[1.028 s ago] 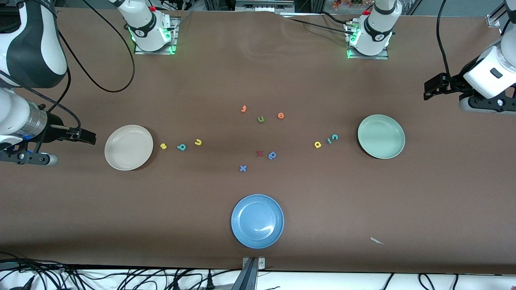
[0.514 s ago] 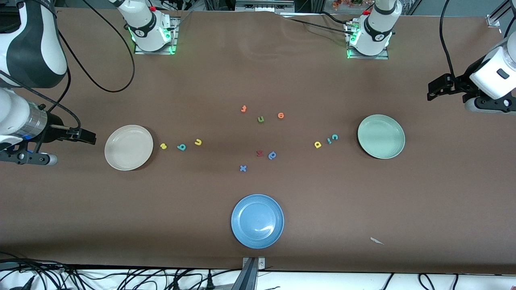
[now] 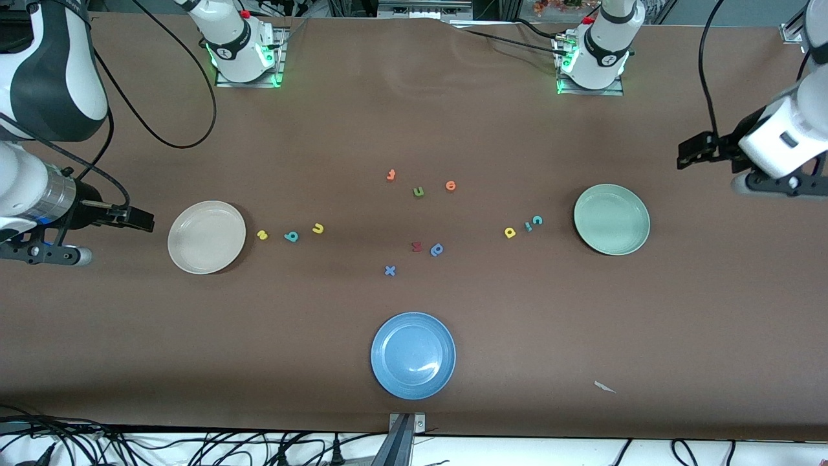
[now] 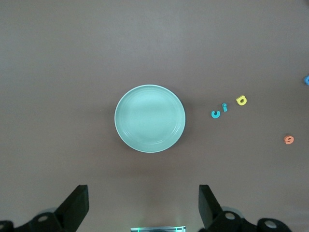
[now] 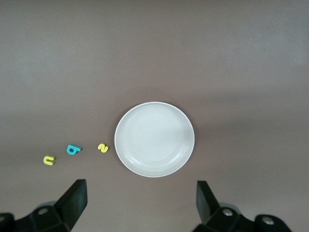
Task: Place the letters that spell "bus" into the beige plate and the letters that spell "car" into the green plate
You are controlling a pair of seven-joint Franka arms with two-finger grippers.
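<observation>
The beige plate lies empty toward the right arm's end. Beside it, in a row toward the table's middle, lie a yellow "s", a teal "b" and a yellow "u". The green plate lies empty toward the left arm's end, with a teal "c", a teal "r" and a yellow "a" beside it. My right gripper hangs open over the table's end beside the beige plate. My left gripper hangs open over the other end, beside the green plate. Neither holds anything.
Mid-table lie an orange letter, an olive "u", an orange "s", a red letter, a blue "p" and a blue "x". A blue plate sits nearest the front camera. A white scrap lies on the table.
The left arm's hand has shifted slightly over its end of the table and stays open. The right arm, the plates and the letters have not moved.
</observation>
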